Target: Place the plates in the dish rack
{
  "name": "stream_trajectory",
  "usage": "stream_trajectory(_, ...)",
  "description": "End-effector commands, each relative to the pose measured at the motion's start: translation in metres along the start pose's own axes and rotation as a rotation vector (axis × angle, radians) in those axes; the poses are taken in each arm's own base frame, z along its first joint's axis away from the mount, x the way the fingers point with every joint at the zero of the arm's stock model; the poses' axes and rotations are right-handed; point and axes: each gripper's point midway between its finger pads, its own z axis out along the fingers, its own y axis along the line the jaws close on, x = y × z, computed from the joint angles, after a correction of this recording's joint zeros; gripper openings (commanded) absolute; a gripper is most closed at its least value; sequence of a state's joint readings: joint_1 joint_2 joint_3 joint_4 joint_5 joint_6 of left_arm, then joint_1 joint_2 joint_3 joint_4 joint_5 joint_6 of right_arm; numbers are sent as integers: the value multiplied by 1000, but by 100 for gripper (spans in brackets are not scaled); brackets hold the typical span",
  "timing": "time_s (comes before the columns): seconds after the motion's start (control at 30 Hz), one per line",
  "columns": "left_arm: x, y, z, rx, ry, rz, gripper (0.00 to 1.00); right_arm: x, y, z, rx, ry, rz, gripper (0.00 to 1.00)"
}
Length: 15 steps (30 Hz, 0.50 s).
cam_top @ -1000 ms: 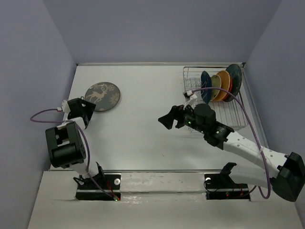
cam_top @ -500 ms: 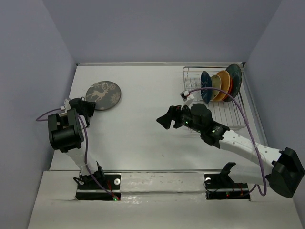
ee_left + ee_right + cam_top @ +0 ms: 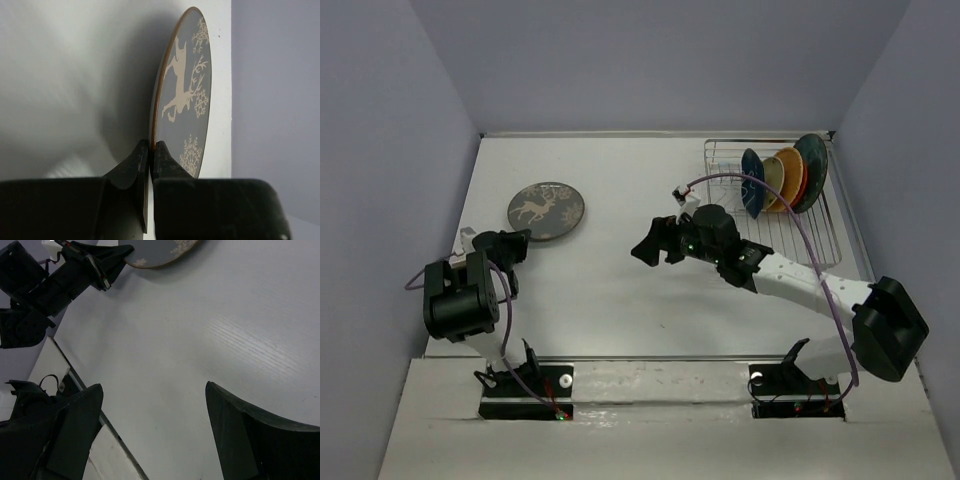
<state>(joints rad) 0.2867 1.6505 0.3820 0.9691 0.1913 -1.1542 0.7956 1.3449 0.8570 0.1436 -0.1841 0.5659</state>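
Deer plate (image 3: 547, 210): rim pinched tight in left gripper (image 3: 151, 150). Right gripper (image 3: 651, 247): fingers spread, empty, above mid-table. Rack (image 3: 810, 240): other plates (image 3: 783, 178) upright.

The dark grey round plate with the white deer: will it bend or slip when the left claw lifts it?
Probably stiff: the dark grey round deer plate looks flat and unbent while the left claw pinches only its thin rim. It may swing or slip, since that grip is far from its centre and the surface looks smooth.
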Motion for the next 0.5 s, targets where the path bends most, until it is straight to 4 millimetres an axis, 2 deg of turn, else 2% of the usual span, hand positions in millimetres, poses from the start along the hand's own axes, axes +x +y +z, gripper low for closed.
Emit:
stream_trajectory(0.0,4,-83,-39,301,-12,39,6,-24,34,13,-111,-28,8,89)
stream_trajectory(0.03,13,-97,-49,350,4,53,6,-24,34,15,-112,-24,13,89)
stream_trajectory(0.07,17,-100,-55,367,11,66,6,-21,31,19,-105,-14,20,90)
stream_trajectory(0.1,24,-96,-61,368,28,71,6,-25,33,22,-106,-20,25,90)
stream_trajectory(0.17,30,-107,-78,425,36,88,6,-27,33,26,-102,-21,32,91)
stream_trajectory(0.2,34,-101,-83,420,47,96,6,-27,32,32,-95,-14,42,91)
stream_trajectory(0.23,44,-106,-104,470,81,125,6,-27,25,42,-63,-13,60,92)
stream_trajectory(0.27,44,-113,-111,503,85,133,6,-30,25,43,-59,-24,59,92)
stream_trajectory(0.3,49,-108,-115,496,104,140,6,-32,19,45,-41,-27,66,93)
stream_trajectory(0.33,51,-117,-128,544,116,155,6,-36,18,47,-33,-38,65,94)
stream_trajectory(0.37,55,-116,-132,545,135,161,6,-43,11,47,-15,-54,71,94)
stream_trajectory(0.43,59,-118,-141,565,160,177,6,-47,2,48,4,-60,83,95)
stream_trajectory(0.47,62,-126,-153,609,174,198,6,-47,3,49,0,-56,83,95)
